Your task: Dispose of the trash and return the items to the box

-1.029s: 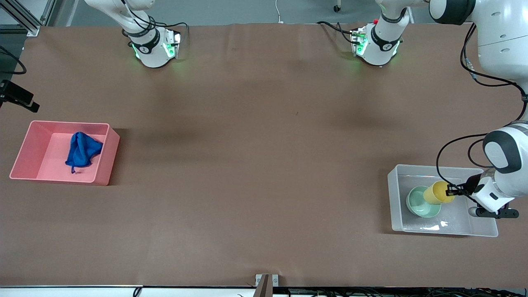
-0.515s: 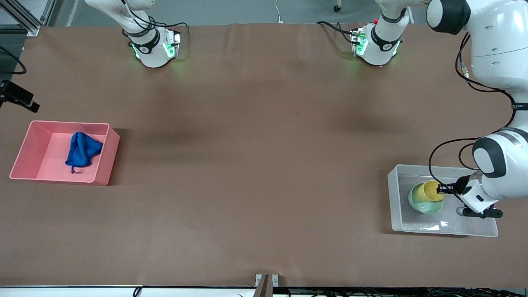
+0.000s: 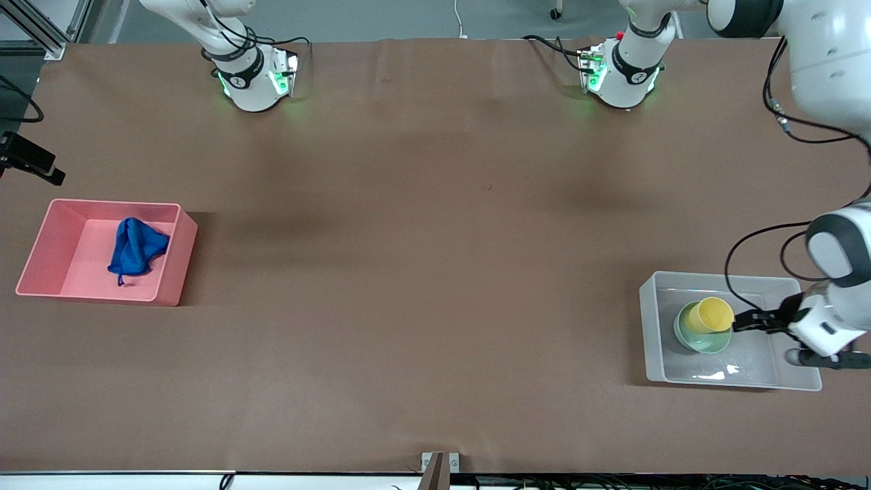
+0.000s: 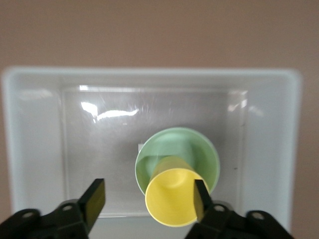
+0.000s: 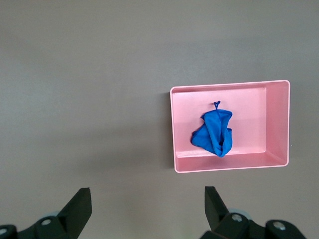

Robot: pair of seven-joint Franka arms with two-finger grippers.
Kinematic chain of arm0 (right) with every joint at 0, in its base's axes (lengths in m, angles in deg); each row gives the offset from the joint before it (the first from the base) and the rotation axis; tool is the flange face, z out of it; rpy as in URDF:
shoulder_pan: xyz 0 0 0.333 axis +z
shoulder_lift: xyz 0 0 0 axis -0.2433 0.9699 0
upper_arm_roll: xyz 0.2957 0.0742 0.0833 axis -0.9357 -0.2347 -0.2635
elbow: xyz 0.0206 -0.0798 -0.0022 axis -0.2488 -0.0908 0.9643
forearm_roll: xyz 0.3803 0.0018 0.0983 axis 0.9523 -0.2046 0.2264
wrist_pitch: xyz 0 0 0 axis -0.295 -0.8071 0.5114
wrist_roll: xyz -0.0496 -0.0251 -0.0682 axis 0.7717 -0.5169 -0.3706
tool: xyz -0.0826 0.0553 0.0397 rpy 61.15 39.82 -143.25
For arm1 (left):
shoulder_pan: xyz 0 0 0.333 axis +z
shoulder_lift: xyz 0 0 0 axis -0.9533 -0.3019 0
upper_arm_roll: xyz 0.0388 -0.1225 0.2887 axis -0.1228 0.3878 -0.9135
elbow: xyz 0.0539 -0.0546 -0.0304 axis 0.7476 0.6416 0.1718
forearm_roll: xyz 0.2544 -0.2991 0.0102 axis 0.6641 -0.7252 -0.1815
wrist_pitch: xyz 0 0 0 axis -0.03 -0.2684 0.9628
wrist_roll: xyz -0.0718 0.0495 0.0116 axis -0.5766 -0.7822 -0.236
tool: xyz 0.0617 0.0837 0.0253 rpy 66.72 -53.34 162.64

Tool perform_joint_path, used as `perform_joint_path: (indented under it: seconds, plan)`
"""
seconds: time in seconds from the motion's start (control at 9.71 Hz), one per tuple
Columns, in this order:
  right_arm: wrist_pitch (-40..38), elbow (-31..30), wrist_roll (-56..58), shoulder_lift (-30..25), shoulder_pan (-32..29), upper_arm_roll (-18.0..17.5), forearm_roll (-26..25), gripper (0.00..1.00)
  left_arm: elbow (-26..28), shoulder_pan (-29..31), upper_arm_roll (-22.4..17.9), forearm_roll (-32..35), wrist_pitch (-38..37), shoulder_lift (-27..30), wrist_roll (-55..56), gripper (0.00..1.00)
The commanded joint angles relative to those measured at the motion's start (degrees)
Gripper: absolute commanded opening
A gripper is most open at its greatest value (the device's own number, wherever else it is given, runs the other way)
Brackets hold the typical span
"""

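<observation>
Scene: While both arms hold their fingers spread, the brown table (image 3: 422, 272) carries two containers, one at each end, seen from the high front camera.

Clear box: the translucent tub (image 3: 652, 340) sits at lower right of the front frame, toward the left arm's end of the table. Its rim fills most of the left wrist picture (image 4: 20, 149).

In the box: the mint-green bowl (image 3: 704, 340) rests on the tub's floor, and the yellow cup (image 3: 711, 315) stands tilted inside the bowl, its open mouth turned toward the left gripper. The left wrist view shows the cup (image 4: 172, 199) leaning on the bowl's (image 4: 199, 149) rim.

Left gripper (image 3: 740, 322): over the clear box just beside the cup, fingers parted and gripping nothing. In the left wrist view the cup's mouth lies between the two dark fingertips (image 4: 93, 196); whether one fingertip touches the cup cannot be told.

Pink bin (image 3: 173, 255): at middle left of the front frame, toward the right arm's end of the table.

In the bin: the blue cloth wad (image 3: 136, 248), crumpled, with its thin string trailing on the bin's floor.

Right gripper (image 5: 147, 204): at the left edge of the front frame, high above bare table, fingers wide and empty. Its wrist camera looks down on the pink bin (image 5: 177, 124) and the blue wad (image 5: 214, 134).
</observation>
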Motion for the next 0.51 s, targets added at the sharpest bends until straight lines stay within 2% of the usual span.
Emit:
perform_joint_path:
  seconds: [0.0, 0.21, 0.41]
  plan:
    - [-0.26, 0.21, 0.45, -0.18, -0.12, -0.26, -0.62, 1.00, 3.32, -1.71, 0.53, 4.56, -1.16, 8.97, 2.79, 1.00]
    - [-0.26, 0.21, 0.45, -0.18, -0.12, -0.35, -0.62, 1.00, 6.47, -0.84, 5.26, 11.84, -10.79, 20.11, 12.01, 1.00]
    - [0.17, 0.29, 0.45, -0.18, -0.21, -0.43, -0.88, 1.00, 6.40, 0.13, 7.03, 11.80, -19.85, 27.87, 12.66, 1.00]
